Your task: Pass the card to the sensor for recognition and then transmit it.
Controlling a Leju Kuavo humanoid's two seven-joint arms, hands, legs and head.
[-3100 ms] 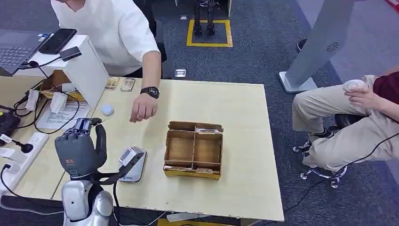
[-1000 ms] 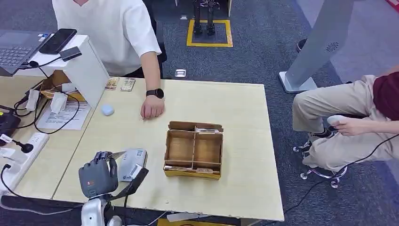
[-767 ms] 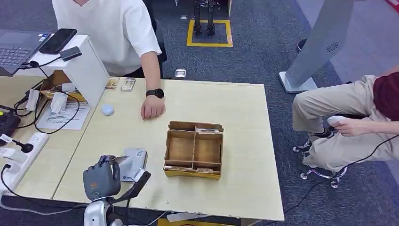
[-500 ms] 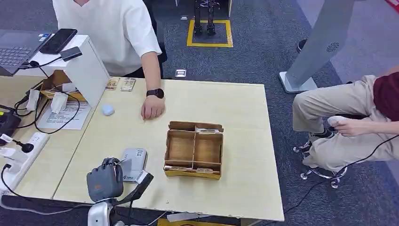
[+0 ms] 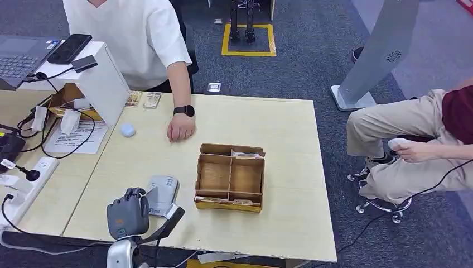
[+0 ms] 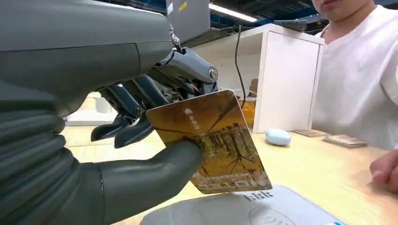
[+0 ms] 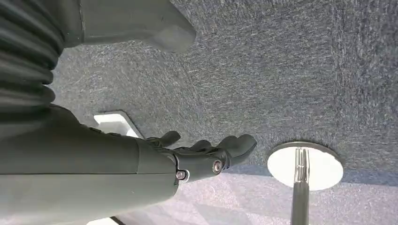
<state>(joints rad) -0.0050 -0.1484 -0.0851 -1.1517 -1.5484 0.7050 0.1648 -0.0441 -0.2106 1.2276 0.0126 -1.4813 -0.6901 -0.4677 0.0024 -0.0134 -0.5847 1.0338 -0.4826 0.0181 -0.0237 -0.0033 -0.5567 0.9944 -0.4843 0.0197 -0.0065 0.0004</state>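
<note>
Left hand (image 5: 128, 213) sat at the table's near edge, thumb and fingers pinching the card (image 6: 213, 140) by one side. Card was gold-brown with a tree print, held tilted just above the grey sensor (image 5: 163, 194); left wrist view showed its lower edge close over the sensor's top (image 6: 244, 211), contact not clear. In the head view the card (image 5: 150, 195) was edge-on beside the hand, over the sensor's near-left part. Right hand (image 7: 206, 152) hung over grey carpet, fingers spread and loosely extended, holding nothing.

Cardboard divider box (image 5: 230, 177) stood just right of the sensor on the table (image 5: 290, 184), compartments open upward. Farther back, a person's hand (image 5: 181, 127) rested on the tabletop, watch on the wrist, white sleeve above. Small pale blue oval object (image 5: 128, 130) lay to the left of that hand. A couple of cards (image 5: 142, 100) lay at the far edge. White stand (image 5: 97, 81) at far left carried a phone (image 5: 69, 48), with cables and a power strip (image 5: 25, 184) on the adjoining desk. Second person sat off to the right on a stool, holding a small white device (image 5: 397, 144).
</note>
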